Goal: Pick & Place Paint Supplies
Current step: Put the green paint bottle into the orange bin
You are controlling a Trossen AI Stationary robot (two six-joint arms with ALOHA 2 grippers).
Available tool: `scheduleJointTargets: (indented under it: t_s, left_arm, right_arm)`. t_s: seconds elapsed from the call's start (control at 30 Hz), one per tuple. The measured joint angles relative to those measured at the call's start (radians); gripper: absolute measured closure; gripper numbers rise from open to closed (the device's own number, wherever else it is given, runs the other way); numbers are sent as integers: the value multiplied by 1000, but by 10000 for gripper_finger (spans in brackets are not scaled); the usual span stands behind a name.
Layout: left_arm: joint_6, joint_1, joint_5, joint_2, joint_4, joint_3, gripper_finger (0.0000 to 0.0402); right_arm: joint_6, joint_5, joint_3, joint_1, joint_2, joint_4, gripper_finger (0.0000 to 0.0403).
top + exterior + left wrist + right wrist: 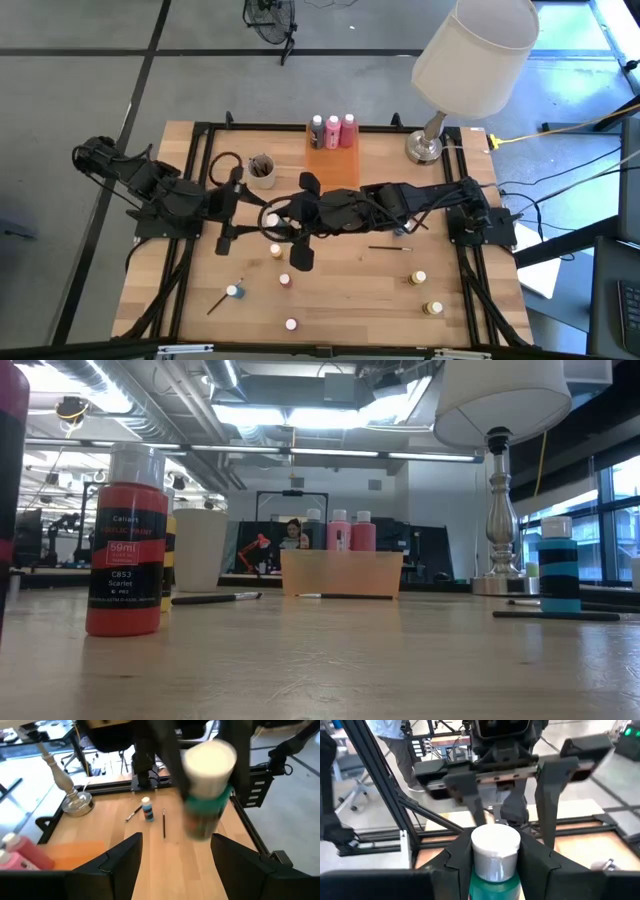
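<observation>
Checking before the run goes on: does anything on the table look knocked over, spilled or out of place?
No spill or damage shows. The only oddity is a teal paint pot held in mid-air between the arms: the right gripper is shut on it, while the left gripper stands open beside it. The other pots stand upright.

The wooden table (350,290) stands on a grey floor (70,100) that is crossed by dark lines, and a silver lamp (430,145) with a white shade (478,45) stands at its far right corner. In the low view, long ceiling lights (290,415) and bare pipes run overhead. Tall windows (615,520) let daylight in on the right side, and more desks stand behind.
</observation>
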Motion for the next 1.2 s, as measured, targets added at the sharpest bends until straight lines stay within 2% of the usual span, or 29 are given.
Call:
scheduleJointTargets:
  t_s: [0.17,0.33,0.47,0.53,0.63,0.73,0.9,1.2]
  left_arm:
    - [-77,0,-4,-63,-86,0,171]
    - [-204,0,-22,-139,-158,0,172]
    - [-231,0,-20,-194,-202,0,171]
    - [-234,0,-17,-215,-228,0,172]
    - [-235,-1,-13,-241,-271,0,173]
    - [-235,-1,1,-254,-318,0,172]
    - [-261,-1,73,-271,-393,0,172]
    - [-261,-1,107,-283,-502,0,172]
  right_arm:
    - [74,73,0,30,-13,-14,282]
    - [98,262,0,81,-85,-49,282]
    - [123,462,1,148,-158,-120,282]
    - [124,594,1,193,-185,-152,282]
    - [161,815,2,248,-193,-178,282]
    - [241,947,0,280,-183,-227,282]
    - [502,999,-68,287,-177,-350,282]
    - [851,1021,-305,194,-175,-343,282]
